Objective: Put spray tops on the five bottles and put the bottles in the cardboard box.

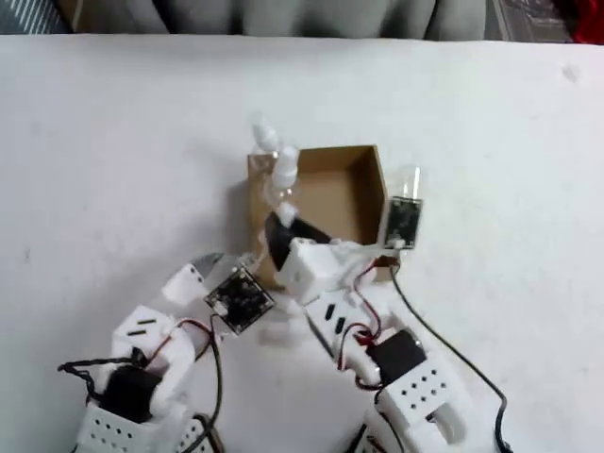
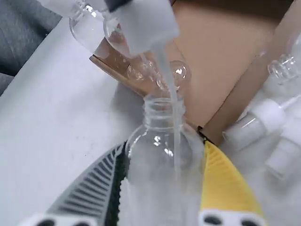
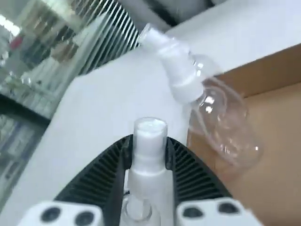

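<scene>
Left hand (image 2: 164, 157) is clamped on one clear, uncapped bottle (image 2: 157, 141), held upright just before the cardboard box (image 1: 330, 198). Right hand (image 3: 148, 143) grips one spray top (image 3: 149, 128) above it, with the dip tube inside the neck. Beyond, two capped bottles (image 1: 281, 170) lean over the box's far corner.

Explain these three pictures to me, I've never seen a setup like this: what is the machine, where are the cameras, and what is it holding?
These are two small robot arms side by side at a white table. One picture looks down from above; the other two come from a camera on each arm's wrist. The left gripper clamps a clear plastic bottle with no top. The right gripper holds a white spray top, its thin tube inside that bottle's neck. A brown cardboard box sits ahead, with two capped clear bottles leaning at its corner.
</scene>
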You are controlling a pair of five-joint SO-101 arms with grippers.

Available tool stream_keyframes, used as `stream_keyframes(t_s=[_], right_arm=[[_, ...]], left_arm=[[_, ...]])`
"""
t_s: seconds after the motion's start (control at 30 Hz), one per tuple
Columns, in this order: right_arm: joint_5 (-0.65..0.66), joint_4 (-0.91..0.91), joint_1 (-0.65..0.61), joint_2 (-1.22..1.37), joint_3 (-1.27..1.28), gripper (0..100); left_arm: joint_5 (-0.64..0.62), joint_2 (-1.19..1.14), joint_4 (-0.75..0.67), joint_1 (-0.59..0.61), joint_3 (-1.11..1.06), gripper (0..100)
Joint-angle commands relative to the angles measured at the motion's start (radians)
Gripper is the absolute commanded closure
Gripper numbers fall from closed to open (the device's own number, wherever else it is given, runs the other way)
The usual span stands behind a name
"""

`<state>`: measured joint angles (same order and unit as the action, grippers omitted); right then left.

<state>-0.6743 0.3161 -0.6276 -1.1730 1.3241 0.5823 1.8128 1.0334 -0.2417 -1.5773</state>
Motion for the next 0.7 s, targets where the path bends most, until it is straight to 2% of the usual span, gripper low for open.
stream_keyframes(t_s=[0.0, 0.27, 0.47, 0.67], right_arm=[[0.037, -0.018, -0.05, 0.025, -0.031, 98.1], [0.11, -0.018, -0.12, 0.068, -0.031, 97.6], [0.12, 0.018, -0.122, 0.07, -0.035, 81.3], [0.12, 0.165, -0.077, 0.07, -0.13, 80.3]], left_arm=[[-0.012, 0.01, 0.0, 0.012, 0.008, 98], [-0.012, 0.01, 0.0, 0.012, 0.008, 98], [-0.012, 0.01, 0.0, 0.012, 0.008, 98], [-0.012, 0.01, 0.0, 0.012, 0.006, 98]])
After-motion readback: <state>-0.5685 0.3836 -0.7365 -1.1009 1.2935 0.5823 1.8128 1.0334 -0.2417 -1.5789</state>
